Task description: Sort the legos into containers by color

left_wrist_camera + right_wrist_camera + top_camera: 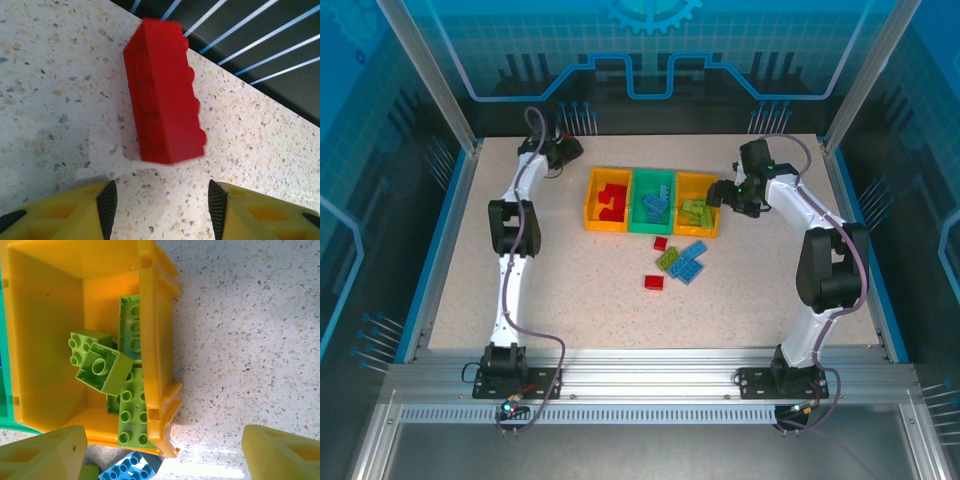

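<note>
A red lego (165, 95) lies on the speckled table just beyond my left gripper (162, 210), which is open with bare table between its pads; this gripper (565, 152) is at the back of the table, just left of the containers. The three containers stand in a row: a yellow one (591, 198) with red legos, a green one (652, 225) with blue legos, and a yellow one (698, 232) with light green legos (131, 410). My right gripper (162, 455) hangs open over that last container's near right corner (157, 365), holding nothing; from above it (722, 195) sits at the right end of the row.
Loose legos lie in front of the containers: a small red one (660, 243), a green one (668, 258), blue ones (690, 263) and another red one (654, 282). A blue lego (130, 469) sits by the container's corner. Blue-lit enclosure walls (450, 110) border the table.
</note>
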Available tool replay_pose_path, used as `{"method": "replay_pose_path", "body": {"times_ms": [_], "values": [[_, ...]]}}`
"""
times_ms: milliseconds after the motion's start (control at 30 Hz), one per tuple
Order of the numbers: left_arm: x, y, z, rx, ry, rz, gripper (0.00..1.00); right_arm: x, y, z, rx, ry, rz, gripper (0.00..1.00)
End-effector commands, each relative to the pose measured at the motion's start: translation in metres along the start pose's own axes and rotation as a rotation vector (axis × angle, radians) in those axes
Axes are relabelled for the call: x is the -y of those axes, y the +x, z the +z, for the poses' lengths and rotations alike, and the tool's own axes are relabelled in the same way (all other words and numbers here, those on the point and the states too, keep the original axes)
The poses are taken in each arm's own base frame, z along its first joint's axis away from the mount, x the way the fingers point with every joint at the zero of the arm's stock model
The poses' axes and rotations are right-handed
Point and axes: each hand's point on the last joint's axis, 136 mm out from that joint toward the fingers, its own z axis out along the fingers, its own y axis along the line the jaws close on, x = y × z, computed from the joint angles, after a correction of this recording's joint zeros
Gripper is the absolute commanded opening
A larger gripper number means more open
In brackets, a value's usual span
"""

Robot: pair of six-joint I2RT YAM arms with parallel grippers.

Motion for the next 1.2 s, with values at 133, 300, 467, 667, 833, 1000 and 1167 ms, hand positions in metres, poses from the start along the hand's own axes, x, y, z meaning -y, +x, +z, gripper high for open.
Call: {"method": "replay_pose_path", "body": {"times_ms": [133, 300, 467, 667, 833, 1000, 1167], "values": [[-0.001, 0.003, -0.001, -0.027, 0.012, -0.006, 0.34, 0.002, -0.006, -0.004, 0.008, -0.011, 0.026, 0.82], [0.0, 0.003, -0.001, -0.031, 0.014, -0.004, 0.23, 0.003, -0.006, -0.006, 0.01, -0.007, 0.024, 0.82], [0.001, 0.003, -0.005, -0.034, 0.011, 0.009, 0.41, 0.004, -0.005, -0.003, 0.004, -0.007, 0.026, 0.82], [-0.001, -0.005, -0.019, 0.009, -0.024, 0.042, 0.71, 0.003, -0.006, -0.001, 0.004, -0.013, 0.029, 0.82], [-0.005, -0.005, -0.01, -0.001, -0.033, 0.033, 0.78, 0.002, -0.006, -0.002, 0.004, -0.017, 0.029, 0.82], [-0.01, -0.009, -0.005, 0.013, -0.025, -0.001, 0.83, 0.003, -0.006, -0.003, 0.004, -0.011, 0.029, 0.83], [-0.011, -0.013, 0.0, 0.031, -0.007, -0.044, 0.88, 0.003, -0.007, 0.0, 0.002, -0.018, 0.039, 0.83]]}}
